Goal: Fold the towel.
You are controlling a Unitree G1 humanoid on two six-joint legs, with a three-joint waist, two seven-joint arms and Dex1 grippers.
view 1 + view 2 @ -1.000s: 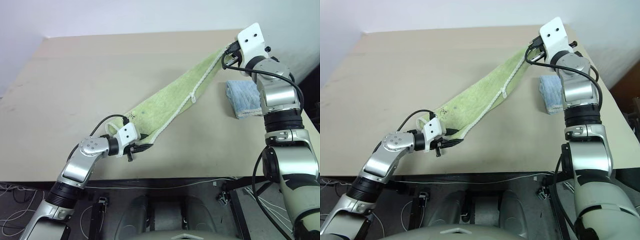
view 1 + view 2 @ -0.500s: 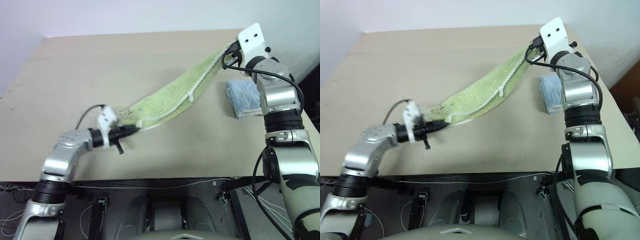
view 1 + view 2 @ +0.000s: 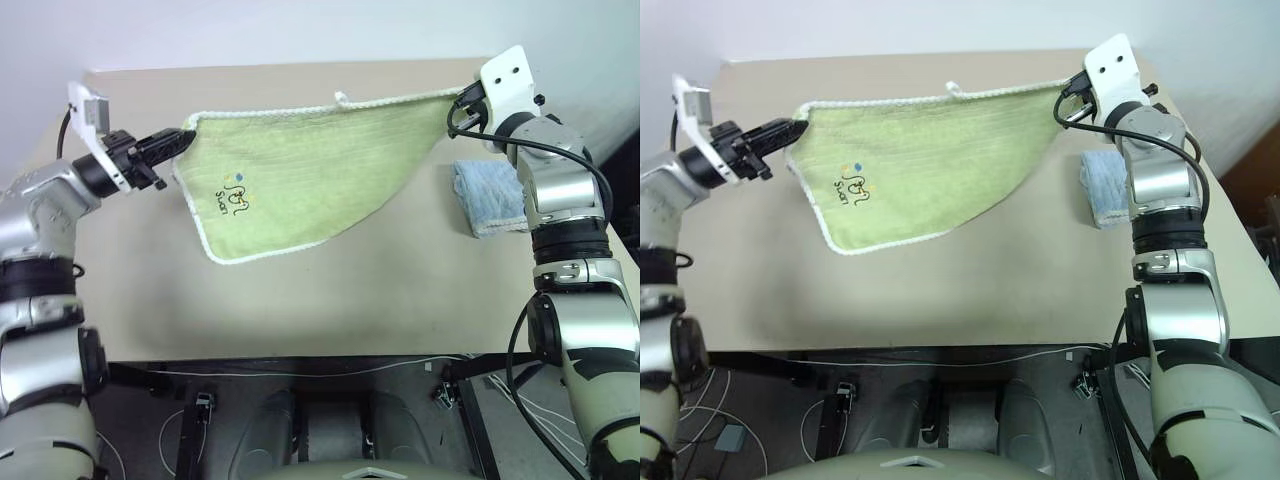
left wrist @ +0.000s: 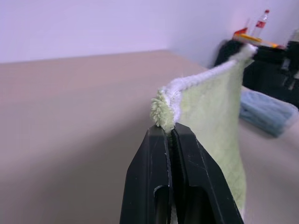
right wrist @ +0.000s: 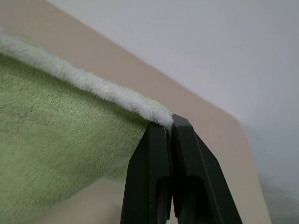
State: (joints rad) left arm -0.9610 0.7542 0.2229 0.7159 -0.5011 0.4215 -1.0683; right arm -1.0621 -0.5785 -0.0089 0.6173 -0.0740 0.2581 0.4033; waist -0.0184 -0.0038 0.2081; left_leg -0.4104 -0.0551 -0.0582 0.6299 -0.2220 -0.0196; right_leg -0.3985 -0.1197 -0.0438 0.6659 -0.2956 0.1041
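A: Left tool (image 3: 185, 137) — status?

B: Fingers pressed together, clamped on one top corner of the towel (image 3: 310, 170). In the left wrist view the white edging and a tuft of green pile stick out just past the black fingertips (image 4: 161, 135), no gap between them.

A: Right tool (image 3: 462, 98)?

B: Same. Clenched on the opposite top corner; in the right wrist view the white hem runs straight into the closed tips.

A: Where is the towel, then?

B: Off the tabletop (image 3: 420, 290) along its top edge, stretched between the two tools, left one at about 9 o'clock in the head view, right one near 2 o'clock. The sheet hangs spread open, face toward the camera. Lower corner droops toward 7 o'clock from the towel's middle; cannot tell whether it touches the tabletop.

A: Markings?

B: Dark embroidered marking (image 3: 232, 196) near the left edge, below the left tool. Small white loop (image 3: 342, 97) on the top hem, about midway.

A: Anything else nearby?

B: A folded pale blue towel (image 3: 487, 197) lying on the tabletop at 3 o'clock, beneath the right arm, apart from the green one.
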